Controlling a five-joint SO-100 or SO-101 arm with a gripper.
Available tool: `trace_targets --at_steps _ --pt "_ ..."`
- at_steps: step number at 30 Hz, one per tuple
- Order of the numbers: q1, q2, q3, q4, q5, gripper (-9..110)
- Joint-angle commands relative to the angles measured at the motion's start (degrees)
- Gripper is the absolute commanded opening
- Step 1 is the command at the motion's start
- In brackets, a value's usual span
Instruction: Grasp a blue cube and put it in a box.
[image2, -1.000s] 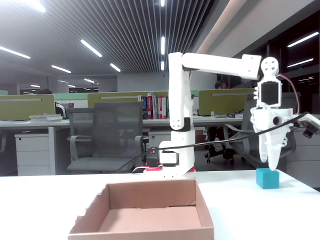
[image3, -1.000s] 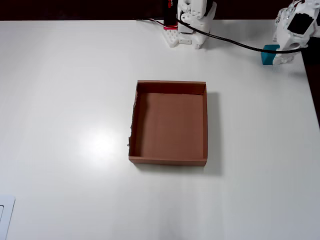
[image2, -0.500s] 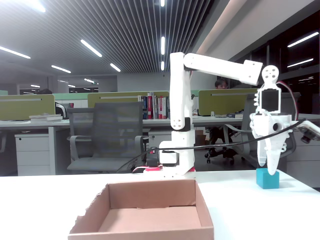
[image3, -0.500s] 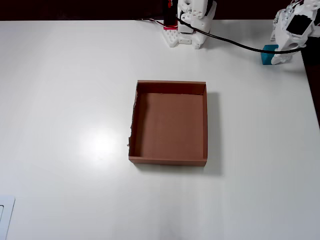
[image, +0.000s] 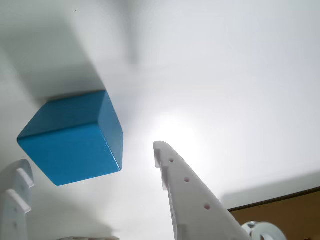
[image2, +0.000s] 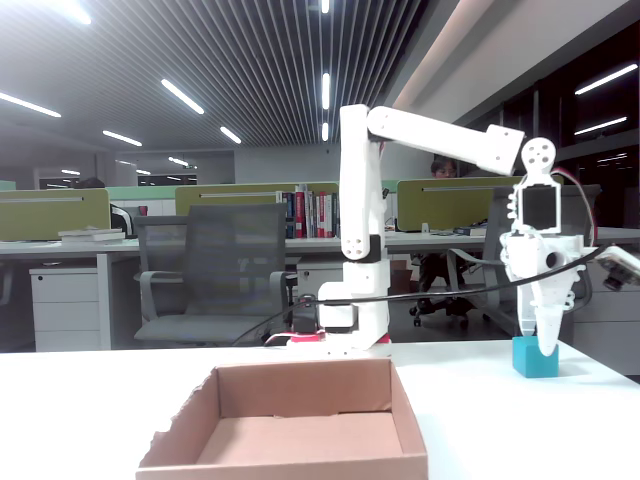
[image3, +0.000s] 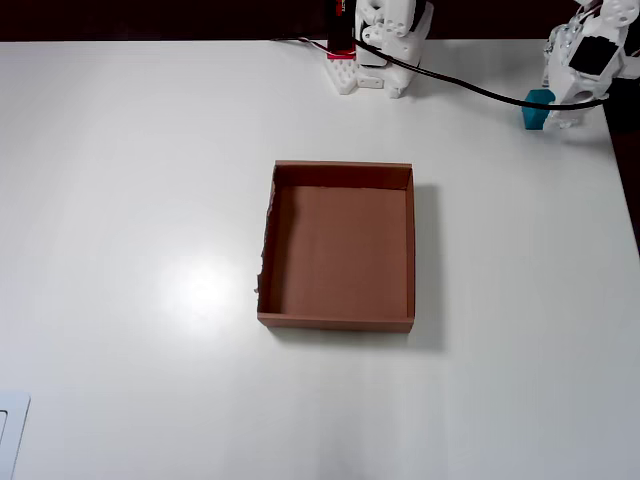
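I am holding my gripper (image: 90, 165) spread around the blue cube (image: 70, 137); closing off-centre, I think, could push it away.

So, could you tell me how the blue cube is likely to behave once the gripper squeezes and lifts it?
The blue cube looks solid with flat matte faces, so it probably stays rigid and grips well. Being small, it is likely light. It should not roll.

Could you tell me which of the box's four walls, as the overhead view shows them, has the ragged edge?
The left wall of the box: its top edge is torn and wavy, while the other three walls run straight.
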Motion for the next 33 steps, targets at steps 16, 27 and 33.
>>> trace_targets --at_steps 16,27,33 --pt "-4.0 4.3 4.7 -2.8 1.2 30" --pt "-4.0 4.7 5.4 -5.4 4.3 23" --pt "-4.0 4.8 5.6 -5.9 5.3 20"
